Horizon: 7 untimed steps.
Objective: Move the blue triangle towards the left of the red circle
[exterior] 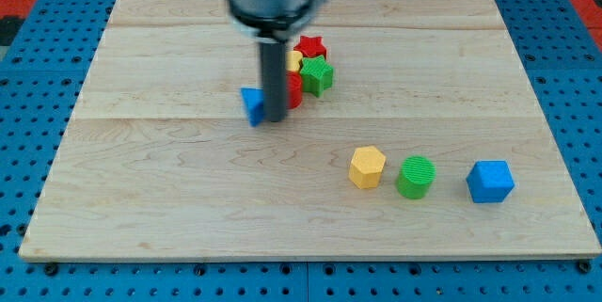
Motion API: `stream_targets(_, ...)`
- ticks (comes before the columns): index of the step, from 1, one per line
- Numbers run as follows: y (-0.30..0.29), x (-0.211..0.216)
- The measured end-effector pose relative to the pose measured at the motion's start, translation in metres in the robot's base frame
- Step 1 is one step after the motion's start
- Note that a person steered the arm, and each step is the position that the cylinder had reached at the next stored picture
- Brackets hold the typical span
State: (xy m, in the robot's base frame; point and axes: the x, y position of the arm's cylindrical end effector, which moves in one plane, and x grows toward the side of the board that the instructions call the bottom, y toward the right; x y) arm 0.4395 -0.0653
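Note:
The blue triangle (252, 105) lies on the wooden board (169, 198), just left of the rod. My tip (276, 119) rests on the board, touching or nearly touching the triangle's right side. The red circle (293, 90) is right behind the rod, mostly hidden by it, so the triangle sits close to its left. A red star (311, 47), a yellow block (293, 60) and a green star (318, 75) are bunched against the red circle at the view's upper right of the tip.
A yellow hexagon (367, 166), a green circle (415, 177) and a blue cube (490, 182) stand in a row at the view's lower right. The board is bordered by a blue pegboard (28, 104).

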Motion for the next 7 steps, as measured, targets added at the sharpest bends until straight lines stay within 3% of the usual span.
stream_targets(2,-0.066,0.026)
stream_targets(3,-0.095,-0.002)
stream_targets(5,-0.155,-0.019)
stream_targets(6,-0.138,-0.022)
stream_targets(7,-0.076,-0.022)
